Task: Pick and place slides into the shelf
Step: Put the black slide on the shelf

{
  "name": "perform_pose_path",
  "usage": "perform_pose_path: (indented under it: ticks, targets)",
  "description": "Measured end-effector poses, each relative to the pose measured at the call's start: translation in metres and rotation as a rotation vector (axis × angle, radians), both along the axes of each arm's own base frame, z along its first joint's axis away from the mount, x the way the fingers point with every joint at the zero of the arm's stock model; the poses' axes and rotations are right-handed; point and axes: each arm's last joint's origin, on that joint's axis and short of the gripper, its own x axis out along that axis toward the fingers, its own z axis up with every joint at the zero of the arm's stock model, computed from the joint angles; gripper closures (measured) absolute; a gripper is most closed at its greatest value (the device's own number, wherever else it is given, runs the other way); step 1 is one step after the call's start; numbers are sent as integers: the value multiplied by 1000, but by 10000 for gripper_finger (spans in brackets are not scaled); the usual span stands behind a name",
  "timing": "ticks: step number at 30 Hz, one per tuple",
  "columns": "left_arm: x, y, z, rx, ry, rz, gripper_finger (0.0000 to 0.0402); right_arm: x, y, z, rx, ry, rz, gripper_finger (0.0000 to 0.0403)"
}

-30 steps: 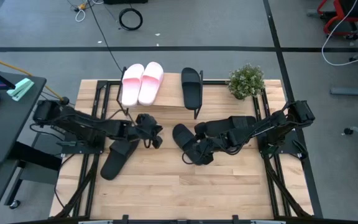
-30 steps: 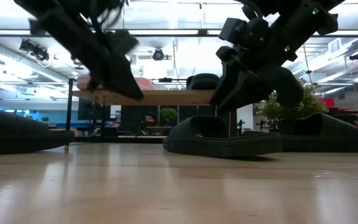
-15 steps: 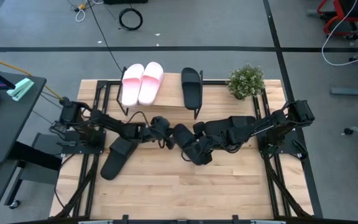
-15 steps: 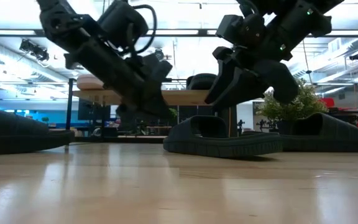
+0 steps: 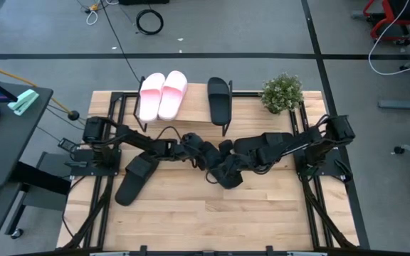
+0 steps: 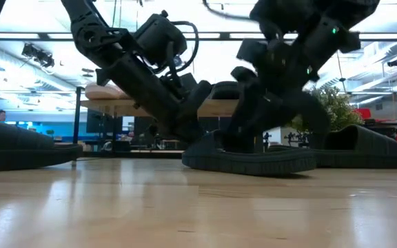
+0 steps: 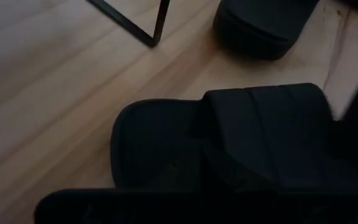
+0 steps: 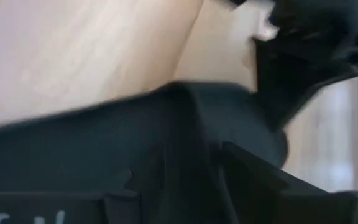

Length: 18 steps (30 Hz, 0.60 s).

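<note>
Here, every place is given relative to the low shelf with the light wooden top board and thin black metal legs (image 5: 191, 114), which stands at the far middle of the table.

Left black slide: a matte black open-toed sandal (image 5: 135, 178) lies flat on the tabletop, in front of the shelf's left end and well apart from it.

Pink pair: two pale pink wide-strap slides (image 5: 162, 94) sit side by side, touching, on the left part of the shelf's top board.

Left gripper: the left arm's dark two-finger gripper (image 5: 194, 151) is low over the table just in front of the shelf's middle, at the heel end of the centre slide; its fingers are all but closed.

Centre slide: a matte black slide (image 6: 250, 155) rests sole-down on the table in front of the shelf, between the two grippers; its wide strap fills the left wrist view (image 7: 272, 137).

Shelf black slide: one matte black slide (image 5: 220, 99) lies on the right part of the top board, apart from the pink pair.

Right gripper: the right arm's dark gripper (image 5: 226, 165) is down on the centre slide, in front of the shelf's right half; its fingers are partly open.

Right black slide: another black slide (image 6: 364, 148) lies on the table, right of the centre one.

Plant: a small green potted plant (image 5: 282, 92) stands just beside the shelf's right end.
</note>
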Motion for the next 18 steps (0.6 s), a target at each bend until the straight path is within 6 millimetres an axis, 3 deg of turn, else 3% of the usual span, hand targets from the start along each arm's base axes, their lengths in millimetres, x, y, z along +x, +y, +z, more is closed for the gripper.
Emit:
perform_pose_path:
  ticks: [6,18]
  targets:
    - [2,0,2,7,3,-7,389,8,-1,-23,-161,28,-7,239]
    - [1,-3,0,-39,20,-50,387,10,-9,3,-235,-97,-75,251]
